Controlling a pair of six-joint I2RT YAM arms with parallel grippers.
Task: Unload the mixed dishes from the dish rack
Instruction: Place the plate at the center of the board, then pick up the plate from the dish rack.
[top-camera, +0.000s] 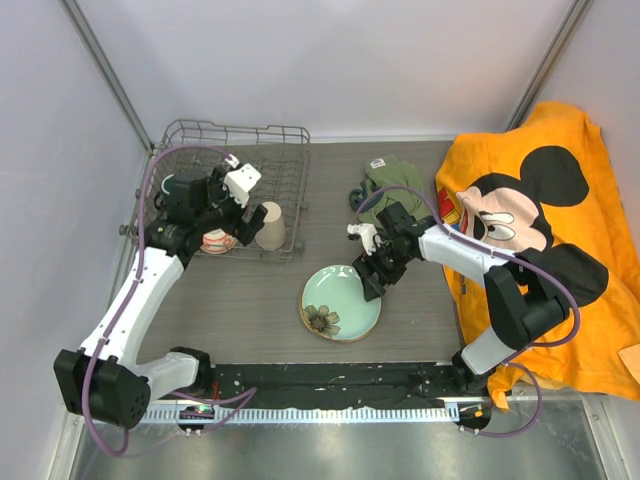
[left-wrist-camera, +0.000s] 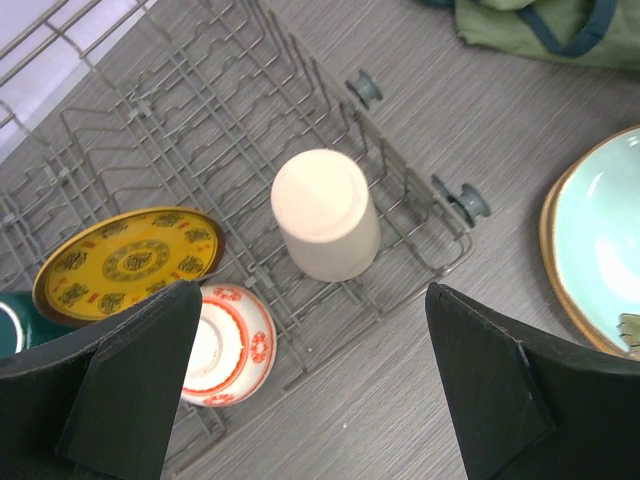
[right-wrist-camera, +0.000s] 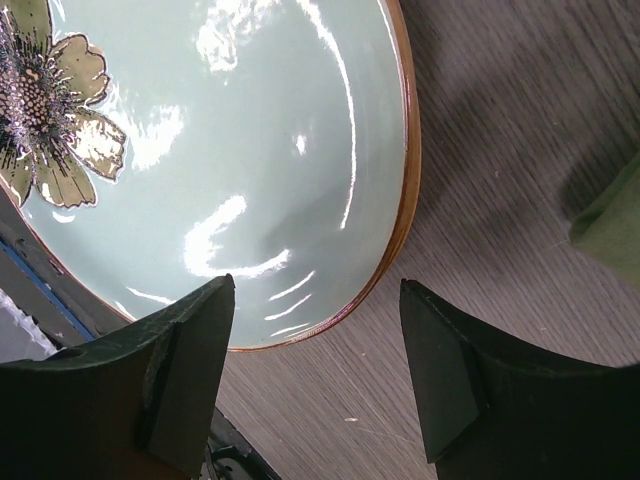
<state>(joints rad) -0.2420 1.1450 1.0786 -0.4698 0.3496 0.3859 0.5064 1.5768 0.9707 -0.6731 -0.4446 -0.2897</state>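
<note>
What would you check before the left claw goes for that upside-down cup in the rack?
1. The left claw is open wide: ok.
2. The beige cup sits upside down in the dish rack, straight ahead of the gap between the fingers: ok.
3. The red-and-white bowl and small yellow plate lie apart from the cup: ok.
4. The right claw is open, with the pale green plate flat on the table: ok.
5. The left claw is low enough to grip: not yet.
</note>
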